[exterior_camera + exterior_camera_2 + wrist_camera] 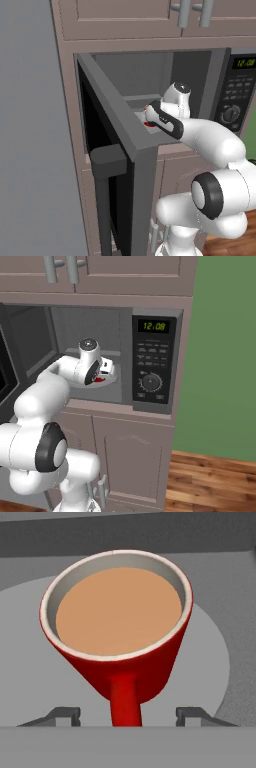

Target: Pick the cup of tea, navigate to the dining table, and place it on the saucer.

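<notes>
While its handle points straight down the middle of the hand view, the red cup of tea stands upright on the grey round turntable inside the open microwave, brown liquid filling it nearly to the pale rim. The handle runs between the two dark fingertips at the bottom of that frame, one to its left and one to its right, each standing clear of it with grey floor showing in the gaps. The gripper is partly open and grips nothing; its jaws straddle the handle without touching.

From the left base view, the cup shows as a sliver of red at mid-frame, mostly hidden behind the hand and the edge of the dark microwave door, which swings out toward the lower left. From the right base view, a bit of red peeks from under the white wrist at centre left, on the pale turntable. That view alone shows the control panel in full, with green clock digits and a round dial, plus a green wall at right and wooden floor at lower right. Brown cabinet doors sit below the oven.
</notes>
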{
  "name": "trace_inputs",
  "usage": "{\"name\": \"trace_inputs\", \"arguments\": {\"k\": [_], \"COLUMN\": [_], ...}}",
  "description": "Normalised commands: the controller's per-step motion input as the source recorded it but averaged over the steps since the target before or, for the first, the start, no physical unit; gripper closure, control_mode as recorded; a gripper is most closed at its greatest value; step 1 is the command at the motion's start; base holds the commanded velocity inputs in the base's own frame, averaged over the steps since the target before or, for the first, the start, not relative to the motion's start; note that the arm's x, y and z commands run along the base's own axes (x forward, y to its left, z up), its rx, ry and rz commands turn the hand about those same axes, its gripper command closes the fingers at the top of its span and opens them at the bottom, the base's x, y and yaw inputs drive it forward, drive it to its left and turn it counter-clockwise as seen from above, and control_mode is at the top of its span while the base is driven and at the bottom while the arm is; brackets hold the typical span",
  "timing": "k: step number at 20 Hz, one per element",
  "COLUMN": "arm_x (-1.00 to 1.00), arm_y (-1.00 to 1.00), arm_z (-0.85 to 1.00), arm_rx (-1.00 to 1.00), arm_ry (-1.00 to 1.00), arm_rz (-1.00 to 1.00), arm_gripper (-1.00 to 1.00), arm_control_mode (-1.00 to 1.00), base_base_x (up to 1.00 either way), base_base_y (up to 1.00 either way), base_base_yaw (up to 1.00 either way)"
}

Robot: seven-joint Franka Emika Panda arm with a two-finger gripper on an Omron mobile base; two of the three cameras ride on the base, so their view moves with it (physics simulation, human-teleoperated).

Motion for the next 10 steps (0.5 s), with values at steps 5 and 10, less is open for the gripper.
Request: {"name": "trace_inputs", "arguments": {"k": [5,10], "arm_x": [0.0,0.0], "arm_y": [0.0,0.0], "arm_z": [0.0,0.0], "arm_rx": [0.0,0.0], "arm_ry": [0.0,0.0], "arm_rz": [0.0,0.0], "arm_gripper": [1.0,1.0], "arm_control_mode": [-1.0,-1.0], "base_base_x": [0.0,0.0], "base_base_y": [0.0,0.0], "base_base_yaw": [0.0,0.0]}}
